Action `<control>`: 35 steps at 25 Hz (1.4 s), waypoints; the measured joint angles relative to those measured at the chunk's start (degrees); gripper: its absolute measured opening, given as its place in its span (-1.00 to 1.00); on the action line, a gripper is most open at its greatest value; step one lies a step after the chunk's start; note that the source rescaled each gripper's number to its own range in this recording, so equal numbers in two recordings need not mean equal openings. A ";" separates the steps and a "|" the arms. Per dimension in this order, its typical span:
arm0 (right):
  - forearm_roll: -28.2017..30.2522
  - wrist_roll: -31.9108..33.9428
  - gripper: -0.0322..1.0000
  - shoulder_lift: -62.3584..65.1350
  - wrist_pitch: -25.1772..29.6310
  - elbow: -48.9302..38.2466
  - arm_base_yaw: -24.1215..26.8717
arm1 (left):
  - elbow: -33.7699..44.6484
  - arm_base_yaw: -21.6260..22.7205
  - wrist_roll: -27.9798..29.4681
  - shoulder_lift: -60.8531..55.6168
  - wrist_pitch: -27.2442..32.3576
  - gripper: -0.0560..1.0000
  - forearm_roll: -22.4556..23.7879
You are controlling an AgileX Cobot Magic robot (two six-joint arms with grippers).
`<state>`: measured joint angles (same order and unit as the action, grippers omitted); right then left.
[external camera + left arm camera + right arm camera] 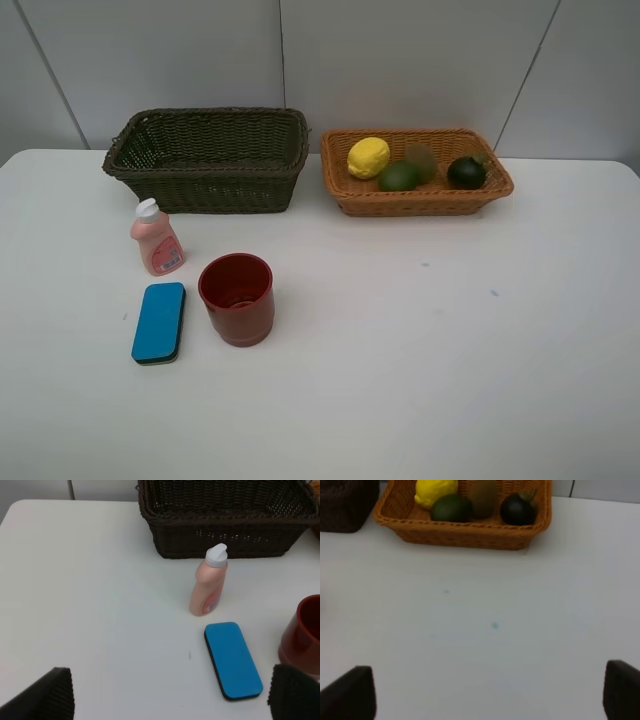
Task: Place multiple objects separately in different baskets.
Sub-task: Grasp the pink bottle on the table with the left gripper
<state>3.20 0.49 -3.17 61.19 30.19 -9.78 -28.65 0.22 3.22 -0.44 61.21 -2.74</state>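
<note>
The light orange basket [420, 205] at the back right holds a yellow lemon [368, 157], green lime [399, 177], brown kiwi [421, 160] and dark mangosteen [466, 172]. To its left, the dark olive basket [205, 185] looks empty. In front of it on the table stand a pink bottle [157, 240] and a red cup [237, 298], and a blue eraser [159, 321] lies flat. My left gripper [172, 700] is open and holds nothing, short of the eraser [232, 660] and bottle [208, 587]. My right gripper [486, 695] is open and holds nothing, well back from the orange basket [465, 534].
The white table [450, 350] ends at a pale panelled wall behind the baskets. Neither arm shows in the exterior high view. The cup [302, 635] sits close beside the eraser.
</note>
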 joint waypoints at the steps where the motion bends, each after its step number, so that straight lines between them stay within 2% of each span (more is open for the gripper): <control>1: 0.00 0.00 1.00 0.42 0.00 0.00 0.71 | 0.00 0.00 0.00 0.00 0.00 1.00 0.00; 12: 0.00 0.00 1.00 3.34 0.07 -0.02 9.12 | 0.00 0.00 0.00 0.00 0.00 1.00 0.00; 35: 0.00 0.00 1.00 3.34 0.07 -0.02 9.17 | 0.00 0.00 0.00 0.00 0.00 1.00 0.00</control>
<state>3.20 0.49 0.17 61.26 30.17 -0.61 -28.65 0.22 3.22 -0.44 61.21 -2.74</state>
